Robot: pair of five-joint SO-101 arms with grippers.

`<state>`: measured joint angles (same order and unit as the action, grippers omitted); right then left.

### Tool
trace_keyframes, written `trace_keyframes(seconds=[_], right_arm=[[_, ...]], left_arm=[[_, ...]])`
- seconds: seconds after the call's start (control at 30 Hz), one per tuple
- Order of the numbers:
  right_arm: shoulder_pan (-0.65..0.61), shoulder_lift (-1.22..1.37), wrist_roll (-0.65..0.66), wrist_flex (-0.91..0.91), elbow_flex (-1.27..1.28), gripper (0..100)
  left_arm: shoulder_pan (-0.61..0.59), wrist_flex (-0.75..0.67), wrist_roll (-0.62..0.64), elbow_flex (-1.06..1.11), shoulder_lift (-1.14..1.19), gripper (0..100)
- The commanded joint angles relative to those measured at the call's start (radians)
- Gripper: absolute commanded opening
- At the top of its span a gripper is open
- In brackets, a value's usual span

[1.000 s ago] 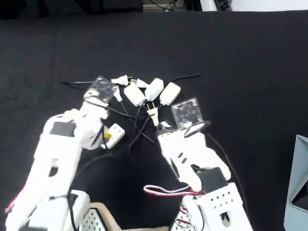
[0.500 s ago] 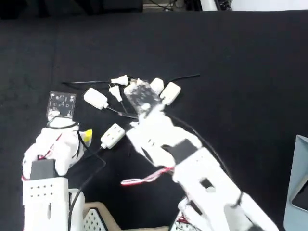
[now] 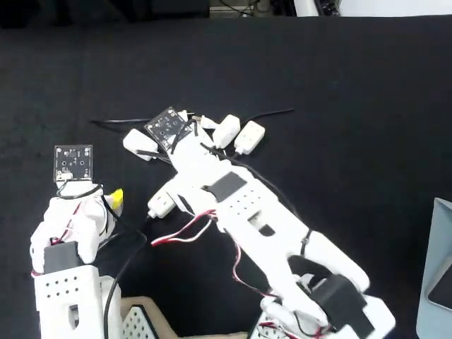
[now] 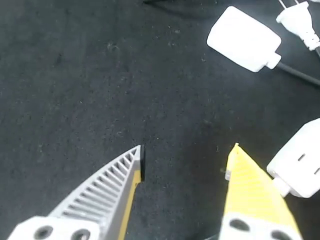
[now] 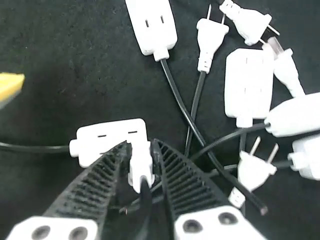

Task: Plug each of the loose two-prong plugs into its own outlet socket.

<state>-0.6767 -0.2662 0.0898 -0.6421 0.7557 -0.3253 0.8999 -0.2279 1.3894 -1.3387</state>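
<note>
Two-prong plug (image 5: 140, 161) sits clenched between the fingers (image 5: 100, 185) of the right gripper (image 5: 139, 146), touching the edge of an outlet socket (image 5: 107, 140) that lies flat on the black surface (image 5: 60, 75) — a tight hold apparently meant to steer the prongs in, though whether they are seated cannot be told. The left gripper (image 4: 187, 148) hovers nearby over bare cloth, fingers spread around nothing, seemingly stationed aside to leave room. Other plugs (image 5: 211, 31) and sockets (image 5: 151, 25) lie tangled just beyond — not yet paired.

A pale grey object (image 3: 439, 272) sits at the right edge of the black-covered table (image 3: 367, 106).
</note>
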Motion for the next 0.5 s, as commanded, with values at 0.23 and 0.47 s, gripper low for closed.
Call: trace_keyframes(seconds=[0.23, 0.47], right_arm=[[-0.026, 0.108, 0.069, 0.137, -0.061, 1.2], [-0.038, 0.117, 0.071, 0.135, -0.062, 1.2]], left_arm=[[-0.005, -0.021, 0.011, 0.007, -0.018, 27], [-0.005, -0.021, 0.011, 0.007, -0.018, 27]])
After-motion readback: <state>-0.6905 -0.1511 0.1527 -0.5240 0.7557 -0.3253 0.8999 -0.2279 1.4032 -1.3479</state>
